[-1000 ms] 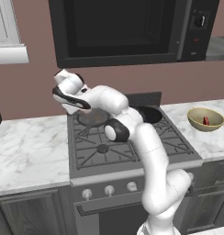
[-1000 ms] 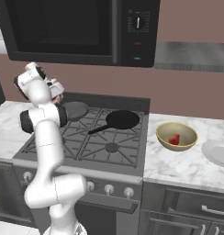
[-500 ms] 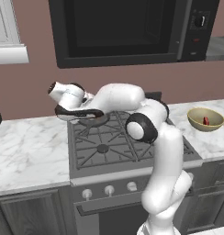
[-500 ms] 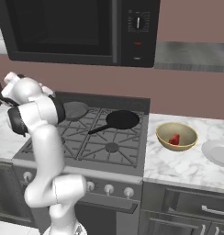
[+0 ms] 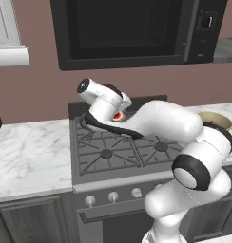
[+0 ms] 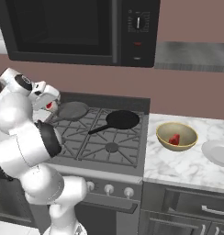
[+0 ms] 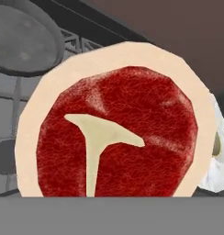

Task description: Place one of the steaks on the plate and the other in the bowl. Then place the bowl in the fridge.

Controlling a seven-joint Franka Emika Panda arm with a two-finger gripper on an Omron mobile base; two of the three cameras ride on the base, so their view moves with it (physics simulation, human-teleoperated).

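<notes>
A raw red steak (image 7: pixel 118 137) with a pale fat rim hangs close in front of the hand camera, above the stove. My gripper (image 5: pixel 119 114) is shut on it over the stove's back left; a bit of red shows at the gripper (image 6: pixel 50 103) in the right base view too. The fingertips are hidden behind the meat. A second steak (image 6: pixel 174 139) lies in the tan bowl (image 6: pixel 162 138) on the counter right of the stove; the bowl's rim (image 5: pixel 217 117) peeks out behind my arm. The light-grey plate (image 6: pixel 218 154) sits right of the bowl. The fridge is out of view.
A grey pan (image 6: pixel 72 110) sits on the stove's back left burner, just beside the held steak, and shows at the hand view's upper left (image 7: pixel 22 36). A black frying pan (image 6: pixel 124 119) is on the back right burner. A dark microwave (image 6: pixel 77 27) hangs overhead.
My arm has swung: the elbow went right and low across the stove, while the hand with the steak stayed near the back left burner and turned.
</notes>
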